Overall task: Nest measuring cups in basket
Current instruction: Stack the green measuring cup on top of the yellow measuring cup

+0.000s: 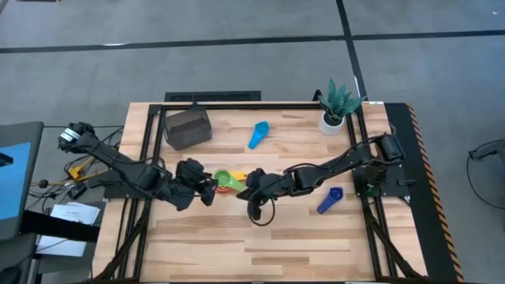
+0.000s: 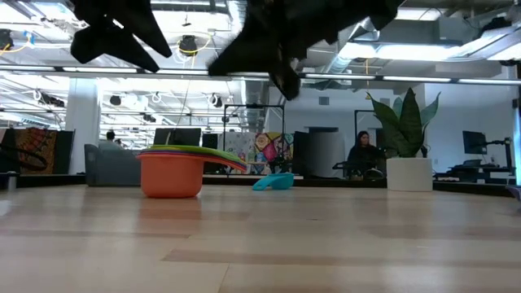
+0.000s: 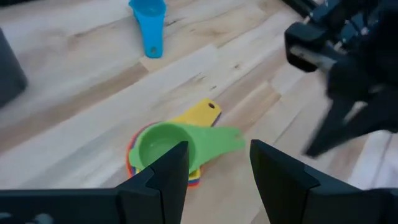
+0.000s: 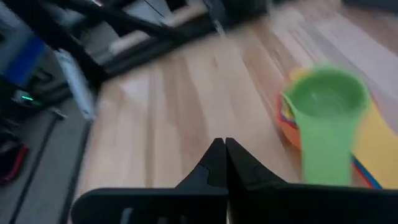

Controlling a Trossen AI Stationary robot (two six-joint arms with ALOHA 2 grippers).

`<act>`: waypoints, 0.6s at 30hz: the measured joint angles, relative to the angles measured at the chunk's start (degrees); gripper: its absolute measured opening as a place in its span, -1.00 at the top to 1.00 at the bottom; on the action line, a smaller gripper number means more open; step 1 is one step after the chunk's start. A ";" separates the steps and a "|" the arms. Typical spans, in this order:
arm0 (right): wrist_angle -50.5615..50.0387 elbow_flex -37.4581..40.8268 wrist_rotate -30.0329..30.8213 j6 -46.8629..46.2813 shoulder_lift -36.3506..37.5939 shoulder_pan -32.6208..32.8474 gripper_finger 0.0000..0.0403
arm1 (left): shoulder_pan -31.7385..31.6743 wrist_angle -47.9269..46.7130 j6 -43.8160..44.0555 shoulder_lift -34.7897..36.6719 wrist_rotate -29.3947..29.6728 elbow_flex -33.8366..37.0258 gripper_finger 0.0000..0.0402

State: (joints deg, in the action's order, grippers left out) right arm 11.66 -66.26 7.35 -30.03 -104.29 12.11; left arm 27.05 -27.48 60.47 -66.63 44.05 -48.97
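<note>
A nested stack of measuring cups [image 1: 229, 181] stands on the table's middle, green cup [image 3: 163, 146] on top, with yellow, orange and red below it. In the low view the stack [image 2: 172, 172] rests on its orange base. A light blue cup [image 1: 258, 134] lies farther back and a dark blue cup [image 1: 330, 199] to the right. The basket [image 1: 188, 128] stands at the far left. My left gripper [image 3: 217, 168] hangs open just left of the stack, above it. My right gripper [image 4: 224, 155] is shut, just right of the stack and clear of it.
A white plant pot [image 1: 334, 120] stands at the far right corner. Black frame rails [image 1: 146, 158] border the table on the left and right. Bare wood [image 1: 260, 252] stretches along the near side. The right arm [image 3: 348, 68] shows close by in the left wrist view.
</note>
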 joint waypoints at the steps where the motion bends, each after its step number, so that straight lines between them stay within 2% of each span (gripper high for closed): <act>1: 1.85 0.00 -0.40 0.95 0.00 -0.09 0.98 | -0.49 -0.06 -1.65 0.13 -0.23 0.00 0.20; 6: 6.36 -0.09 -0.45 8.73 0.02 -0.97 0.96 | -4.70 -0.45 -13.36 3.22 -3.85 0.00 0.20; 8: 6.25 -0.09 -0.96 9.07 0.02 -1.86 0.98 | -7.54 -0.53 -18.81 4.81 -5.79 0.01 0.20; 13: 4.74 -1.47 -4.43 5.22 -2.69 -4.48 0.98 | -16.70 -0.51 -30.56 8.18 -15.76 0.00 0.20; 15: 0.51 -2.35 -5.21 5.17 -3.78 -4.88 0.98 | -20.05 -0.56 -33.58 8.93 -19.99 0.02 0.20; 18: 0.25 -7.94 -6.06 4.91 -8.59 -4.84 0.98 | -24.50 -1.14 -37.12 9.45 -25.12 0.11 0.20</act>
State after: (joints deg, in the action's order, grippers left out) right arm 11.91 -74.20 1.29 -25.12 -112.88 7.27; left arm 2.55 -28.62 23.35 -57.18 18.93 -48.86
